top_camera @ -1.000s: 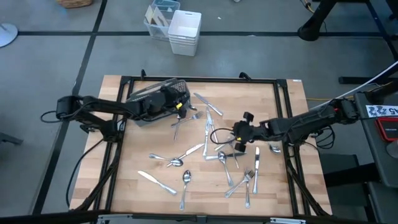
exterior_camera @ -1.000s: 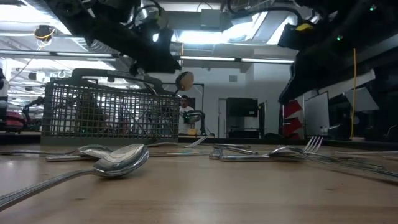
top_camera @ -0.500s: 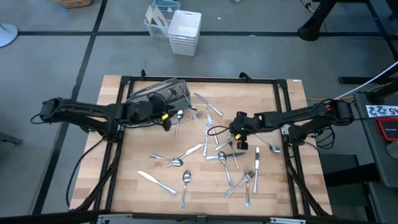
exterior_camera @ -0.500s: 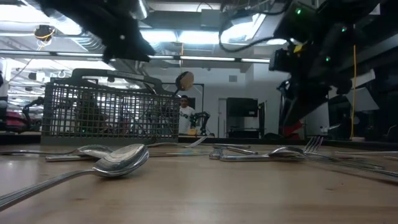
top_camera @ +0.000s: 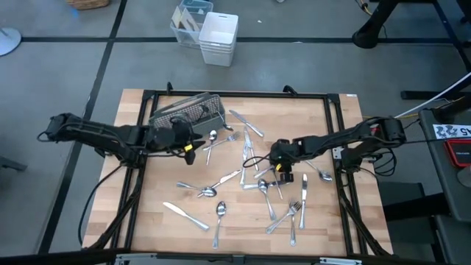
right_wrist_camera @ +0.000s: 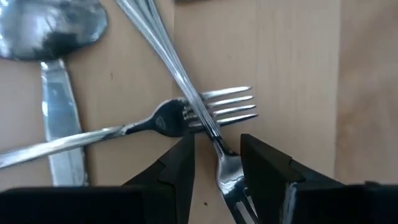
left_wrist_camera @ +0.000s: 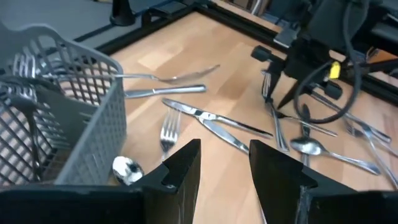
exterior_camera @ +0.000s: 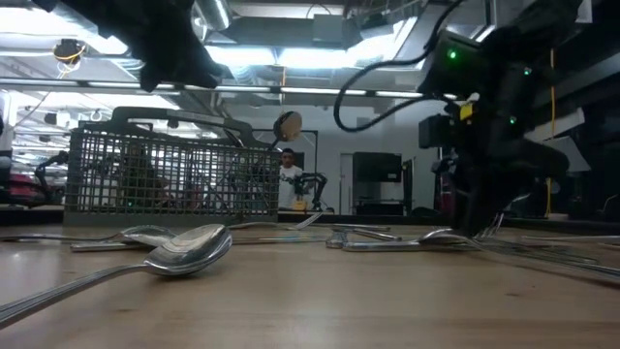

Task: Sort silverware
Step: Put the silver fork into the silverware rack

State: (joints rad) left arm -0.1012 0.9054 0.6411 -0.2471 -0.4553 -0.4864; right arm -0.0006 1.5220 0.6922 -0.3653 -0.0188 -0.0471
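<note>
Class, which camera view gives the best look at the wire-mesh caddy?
The low view: the caddy stands side-on, its whole mesh wall visible. The high view shows it small and partly under the left arm; the left wrist view shows only one end, close up; the right wrist view shows none.

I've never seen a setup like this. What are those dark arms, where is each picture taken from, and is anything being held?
Two robot arms work at a wooden table, each ending in a two-finger gripper. One picture looks straight down, one looks level across the tabletop, and two come from cameras on the wrists. Loose silverware, forks, spoons and knives, lies scattered on the wood; a grey wire-mesh caddy already holds some. The left gripper hovers open beside the caddy, empty. The right gripper is down at the table, its open fingers on either side of a fork, not yet closed on it.
</note>
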